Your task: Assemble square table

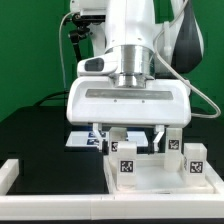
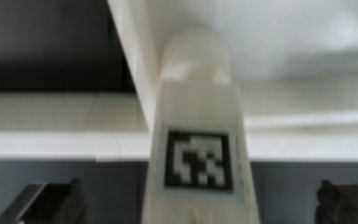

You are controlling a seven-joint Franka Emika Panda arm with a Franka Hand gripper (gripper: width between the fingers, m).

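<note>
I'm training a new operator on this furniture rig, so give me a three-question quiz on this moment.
1. True or false: the gripper is over the square panel.
2. In the wrist view, what stands between the fingers?
A. a leg with a marker tag
B. a screwdriver
C. nothing
3. What colour is the work surface?

Key: 1 true. 2 A. 3 black.

No readable txt or nos., only b/w marker tags on white block legs (image 1: 128, 166), leg (image 2: 201, 120)
</note>
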